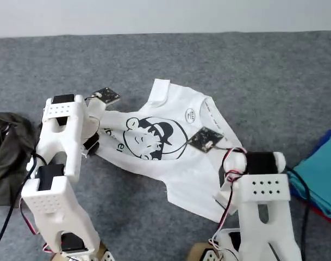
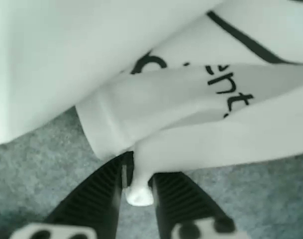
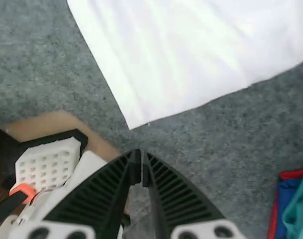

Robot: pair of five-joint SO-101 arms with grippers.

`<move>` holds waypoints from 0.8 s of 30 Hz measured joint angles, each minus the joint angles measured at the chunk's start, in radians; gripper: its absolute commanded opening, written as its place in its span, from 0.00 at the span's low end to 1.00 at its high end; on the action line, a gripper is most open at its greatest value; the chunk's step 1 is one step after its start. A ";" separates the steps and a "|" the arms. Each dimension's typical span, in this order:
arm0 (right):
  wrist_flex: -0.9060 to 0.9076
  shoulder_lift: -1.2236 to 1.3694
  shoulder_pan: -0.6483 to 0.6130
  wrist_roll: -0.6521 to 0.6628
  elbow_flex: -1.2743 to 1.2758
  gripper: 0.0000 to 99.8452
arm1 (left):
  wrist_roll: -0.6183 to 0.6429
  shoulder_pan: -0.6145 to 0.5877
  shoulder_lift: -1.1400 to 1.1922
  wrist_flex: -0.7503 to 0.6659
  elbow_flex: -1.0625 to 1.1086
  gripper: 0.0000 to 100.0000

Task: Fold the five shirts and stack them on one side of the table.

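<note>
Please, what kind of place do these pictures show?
Probably a robot test bench: a table covered in grey felt-like fabric, a left arm and right arm with exposed wires, and clothes to fold, such as a white printed shirt and a dark garment.

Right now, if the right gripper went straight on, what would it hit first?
Probably the grey felt table cover, just short of a corner of the white printed T-shirt; depth is unclear.
</note>
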 measured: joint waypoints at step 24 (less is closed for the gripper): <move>-0.476 -0.003 -0.092 0.000 0.463 0.26 | 0.109 0.000 0.000 -0.003 0.000 0.00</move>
